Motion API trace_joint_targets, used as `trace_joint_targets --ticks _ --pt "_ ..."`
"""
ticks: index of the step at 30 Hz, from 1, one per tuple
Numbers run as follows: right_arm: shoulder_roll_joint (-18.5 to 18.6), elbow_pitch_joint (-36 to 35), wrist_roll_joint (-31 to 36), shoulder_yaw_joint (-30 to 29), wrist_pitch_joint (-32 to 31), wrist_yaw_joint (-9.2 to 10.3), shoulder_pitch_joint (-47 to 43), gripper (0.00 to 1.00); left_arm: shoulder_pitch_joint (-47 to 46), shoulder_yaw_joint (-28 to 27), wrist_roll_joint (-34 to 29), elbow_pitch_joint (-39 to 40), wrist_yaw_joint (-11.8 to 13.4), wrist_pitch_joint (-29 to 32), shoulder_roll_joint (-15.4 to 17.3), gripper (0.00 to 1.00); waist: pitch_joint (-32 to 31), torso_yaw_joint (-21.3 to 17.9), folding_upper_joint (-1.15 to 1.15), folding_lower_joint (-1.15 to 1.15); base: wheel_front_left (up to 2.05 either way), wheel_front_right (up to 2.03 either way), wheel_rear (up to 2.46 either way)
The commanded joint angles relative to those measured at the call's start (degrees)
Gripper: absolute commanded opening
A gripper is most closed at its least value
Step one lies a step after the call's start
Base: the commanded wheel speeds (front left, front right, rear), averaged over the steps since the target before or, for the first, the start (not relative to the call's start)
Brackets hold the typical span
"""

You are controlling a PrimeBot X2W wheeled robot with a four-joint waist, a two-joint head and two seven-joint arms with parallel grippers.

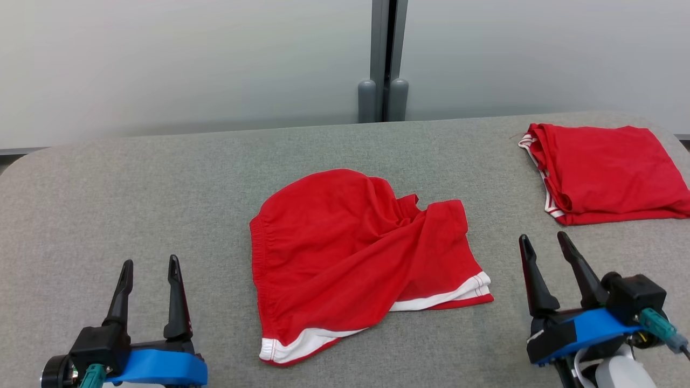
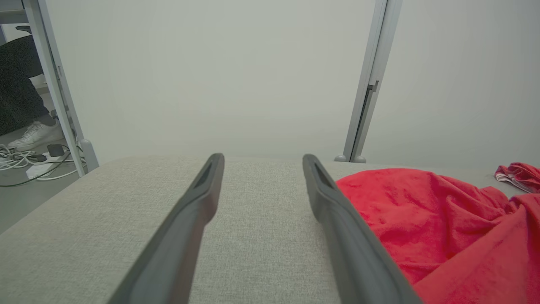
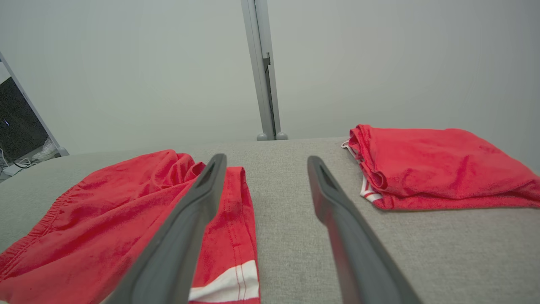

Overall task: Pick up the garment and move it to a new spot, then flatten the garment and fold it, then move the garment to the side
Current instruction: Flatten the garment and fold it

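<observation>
While both my hands stand wide open and empty, left gripper and right gripper, the crumpled red cotton shorts with white-striped hems lie bunched between them on the grey woven table top, nearer my right fingers than my left. A second red garment, neatly folded, sits just beyond my right gripper. I judge this fits shorts awaiting pick-up or shorts set down for flattening; either way I need a firm pinch on waistband or hem.
</observation>
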State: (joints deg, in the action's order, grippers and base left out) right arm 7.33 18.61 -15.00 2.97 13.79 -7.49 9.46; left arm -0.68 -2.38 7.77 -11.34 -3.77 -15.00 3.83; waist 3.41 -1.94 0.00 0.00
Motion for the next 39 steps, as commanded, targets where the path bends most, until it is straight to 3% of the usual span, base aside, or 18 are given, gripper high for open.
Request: trace_joint_targets --ticks 1,10,19,30,39 --pt "-0.6 -1.5 0.8 -0.5 -0.5 -0.02 -1.7 1.0 0.5 0.2 -0.3 0.1 0.2 -0.2 0.5 1.0 -0.1 0.1 0.0 0.0 0.0 0.0 0.0" --pt "-3.0 -9.3 4.5 -2.5 -4.4 -0.01 -8.3 1.0 0.9 0.7 -0.8 -0.2 1.0 -0.2 1.0 1.0 -0.4 0.9 0.0 0.0 0.0 0.0 0.0" --pt "-4.0 -11.5 5.9 -3.0 -6.4 -0.01 -9.7 1.0 1.0 1.7 -0.7 -0.3 1.2 0.1 1.6 1.0 -0.7 1.4 0.0 0.0 0.0 0.0 0.0" --pt "-1.3 -5.0 6.1 -2.7 -7.9 -0.01 -6.0 1.0 -1.2 11.5 -0.7 -3.5 -2.8 1.7 1.3 1.0 0.3 2.1 0.0 0.0 0.0 0.0 0.0" --pt "1.1 3.6 5.2 0.4 -6.8 -0.02 -2.3 1.0 -0.8 18.9 0.3 -7.4 -3.7 2.1 3.2 1.0 1.9 2.7 0.0 0.0 0.0 0.0 0.0"
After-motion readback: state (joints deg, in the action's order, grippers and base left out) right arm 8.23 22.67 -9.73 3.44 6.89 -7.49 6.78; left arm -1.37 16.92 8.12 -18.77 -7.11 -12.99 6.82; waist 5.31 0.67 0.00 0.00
